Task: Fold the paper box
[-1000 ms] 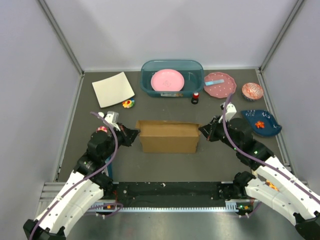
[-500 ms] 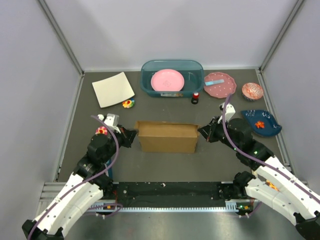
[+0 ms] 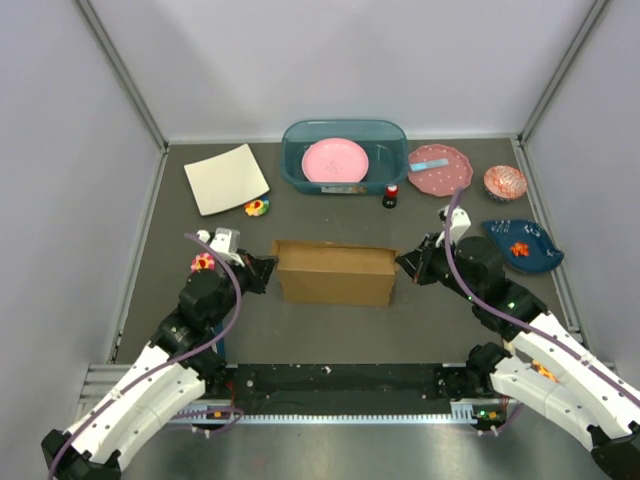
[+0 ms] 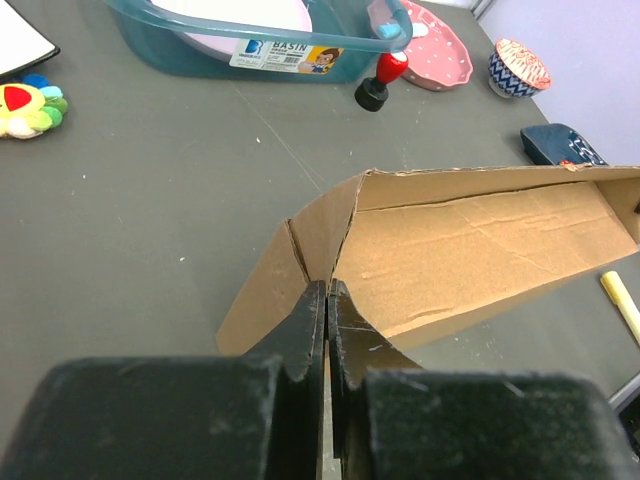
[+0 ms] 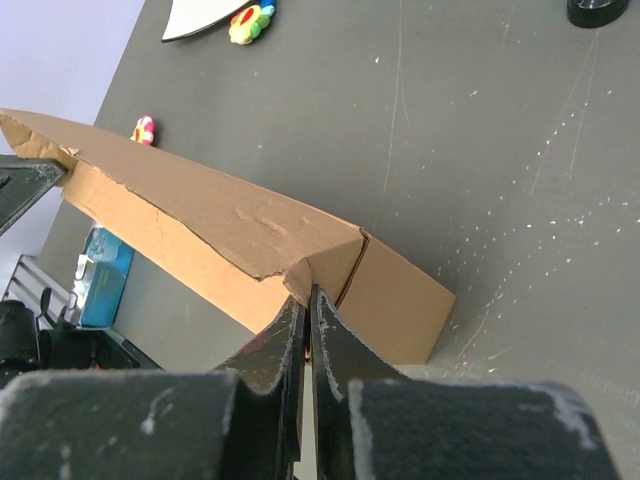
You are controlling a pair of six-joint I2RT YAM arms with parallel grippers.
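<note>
The paper box (image 3: 335,273) is held up over mid-table between the arms, its long axis running left to right, parallel to the near edge. The left gripper (image 3: 268,271) and right gripper (image 3: 403,264) are pinching opposite ends, jaws closed on cardboard.

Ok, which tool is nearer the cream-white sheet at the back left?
Left. The left tool, shut on the paper box at its left end, has the cream-white sheet just beyond it. The right tool grips the opposite end, farther away.
</note>
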